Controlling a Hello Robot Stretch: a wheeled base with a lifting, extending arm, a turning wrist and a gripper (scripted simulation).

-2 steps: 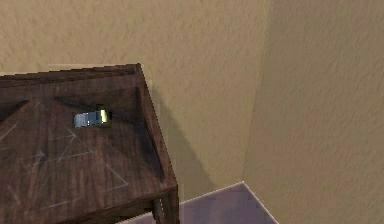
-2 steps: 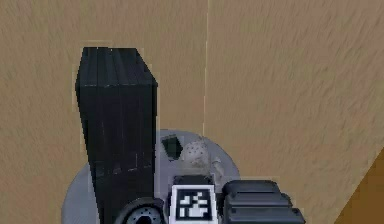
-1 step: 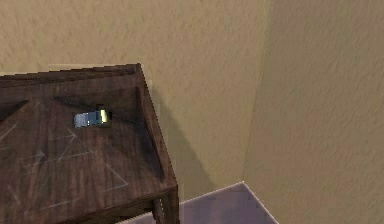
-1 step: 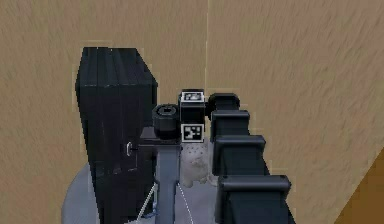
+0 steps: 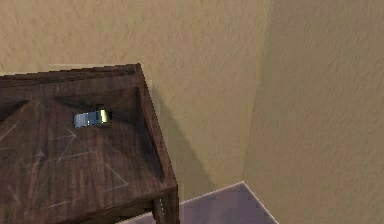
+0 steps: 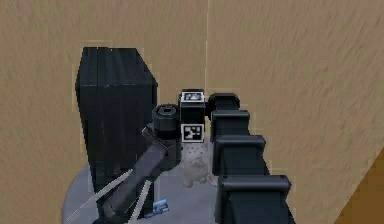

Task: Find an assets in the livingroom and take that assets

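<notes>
Corner shot first: the forward view has a dark wooden surface pushed up against a tan wall, with a small silvery thing lying flat on it toward the far right corner. That surface has a raised rim, so my guess is the thing just lies loose and the rim keeps it from sliding off. If that's the item to grab, that's where it is, well inside the edge. In the arm side view, the arm reaches out over a round grey surface that a tall black box seems to stand on. The tool angles down near the box, probably lining up on something low. A pale little blob sits right by the arm. Honestly can't tell if the tool's got anything in it. No readable text anywhere, just two white marker squares with black patterns.
</notes>
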